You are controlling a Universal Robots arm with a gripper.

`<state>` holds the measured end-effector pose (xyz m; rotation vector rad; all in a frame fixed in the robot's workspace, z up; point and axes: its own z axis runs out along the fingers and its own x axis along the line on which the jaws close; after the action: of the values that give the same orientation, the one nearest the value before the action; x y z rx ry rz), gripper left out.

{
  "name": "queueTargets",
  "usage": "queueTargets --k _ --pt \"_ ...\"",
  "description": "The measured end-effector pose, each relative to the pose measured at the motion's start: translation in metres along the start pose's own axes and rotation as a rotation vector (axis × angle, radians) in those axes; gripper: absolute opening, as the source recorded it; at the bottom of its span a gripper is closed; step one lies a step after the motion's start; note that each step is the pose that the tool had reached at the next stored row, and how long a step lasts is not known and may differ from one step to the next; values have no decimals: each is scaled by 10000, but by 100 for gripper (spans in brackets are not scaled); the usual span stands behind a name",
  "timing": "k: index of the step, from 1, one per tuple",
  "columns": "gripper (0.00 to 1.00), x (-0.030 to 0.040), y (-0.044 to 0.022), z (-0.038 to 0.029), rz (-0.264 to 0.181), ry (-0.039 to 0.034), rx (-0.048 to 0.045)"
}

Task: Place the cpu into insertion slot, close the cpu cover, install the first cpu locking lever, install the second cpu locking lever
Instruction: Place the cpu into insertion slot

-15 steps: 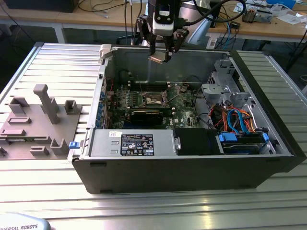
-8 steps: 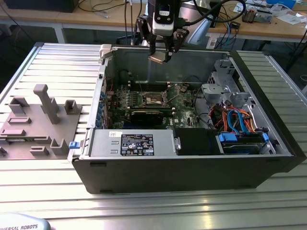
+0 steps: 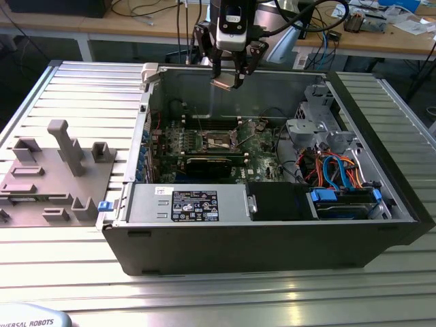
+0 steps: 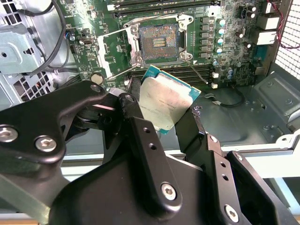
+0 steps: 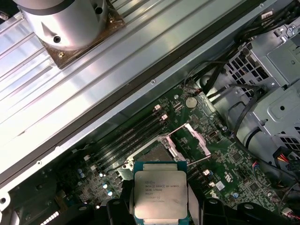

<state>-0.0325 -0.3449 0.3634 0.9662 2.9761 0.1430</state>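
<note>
- At the exterior view's left, a grey fixture tray (image 3: pixel 41 192) lies just beside the open computer case (image 3: pixel 272 238).
- The gripper (image 3: pixel 228 80), jaws pinched on opposite edges of the cpu (image 3: pixel 221 83), hangs over the case near its far wall.
- The insertion slot (image 3: pixel 221 141) lies bare below, well apart from the cpu.

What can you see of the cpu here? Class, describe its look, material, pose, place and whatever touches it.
The cpu is a small flat square chip: a silver-grey metal top with faint print, on a green board edge. It is clamped by opposite edges between the black jaws of the gripper, metal top facing the wrist cameras. In the exterior view it hangs above the open computer case, apart from the insertion slot, which lies uncovered on the green motherboard below.
</note>
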Motion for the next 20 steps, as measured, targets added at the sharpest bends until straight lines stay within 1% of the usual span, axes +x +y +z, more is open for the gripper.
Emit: queueTargets --k 16,17,20 --pt "54 0 0 0 81 -8 -1" --pt "54 0 0 0 174 -19 1" --pt "54 -2 2 0 180 -21 3"
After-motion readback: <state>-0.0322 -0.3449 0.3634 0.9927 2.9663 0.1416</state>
